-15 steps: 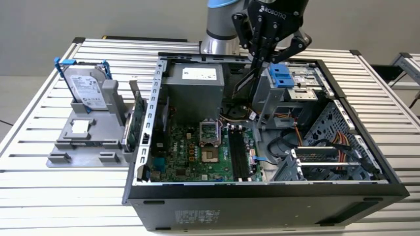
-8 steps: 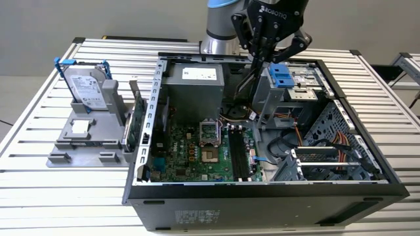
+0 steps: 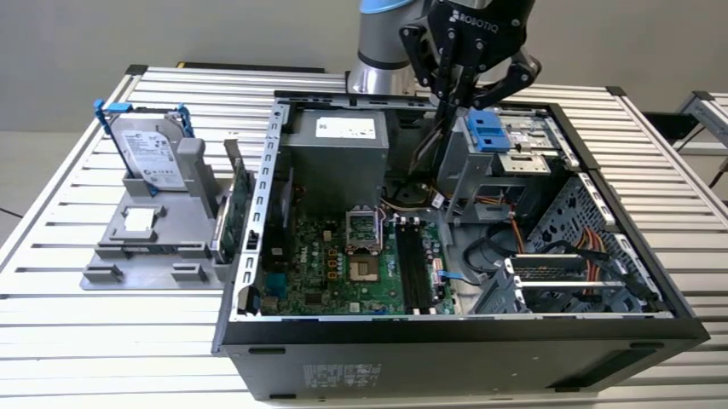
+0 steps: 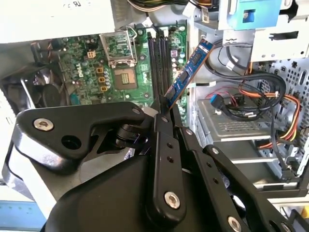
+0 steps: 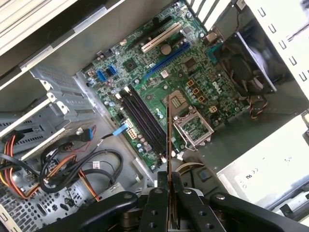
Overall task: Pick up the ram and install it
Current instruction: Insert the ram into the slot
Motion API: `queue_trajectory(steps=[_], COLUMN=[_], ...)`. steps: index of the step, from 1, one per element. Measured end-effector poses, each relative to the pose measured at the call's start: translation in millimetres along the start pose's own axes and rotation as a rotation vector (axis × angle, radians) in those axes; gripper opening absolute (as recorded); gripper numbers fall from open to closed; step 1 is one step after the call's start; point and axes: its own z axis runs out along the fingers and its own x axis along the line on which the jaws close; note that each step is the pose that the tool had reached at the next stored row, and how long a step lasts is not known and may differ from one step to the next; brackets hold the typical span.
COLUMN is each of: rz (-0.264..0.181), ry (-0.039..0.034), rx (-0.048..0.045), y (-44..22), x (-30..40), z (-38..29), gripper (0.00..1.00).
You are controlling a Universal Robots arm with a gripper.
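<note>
One hard drive (image 3: 150, 152) stands in the grey holder (image 3: 148, 251) at the exterior view's left, on the worktop (image 3: 91, 358). Open PC case (image 3: 455, 362) beside it holds the motherboard (image 3: 341, 273), power supply (image 3: 341, 141), cables (image 3: 534, 239). Jaws closed tight on the ram (image 4: 186, 75), which hangs over the case, clear of the memory slots (image 4: 159, 55).

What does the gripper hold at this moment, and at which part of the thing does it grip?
The gripper holds the ram, clamped at one end between its fingertips; the rest of the stick juts out free toward the motherboard.
</note>
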Motion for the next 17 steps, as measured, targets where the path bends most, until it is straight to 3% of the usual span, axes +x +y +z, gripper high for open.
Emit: queue_trajectory(steps=[17], rz=[-0.114], ry=[0.0022], rx=[-0.0023], y=[0.0], x=[0.0], z=[0.0], gripper=[0.00])
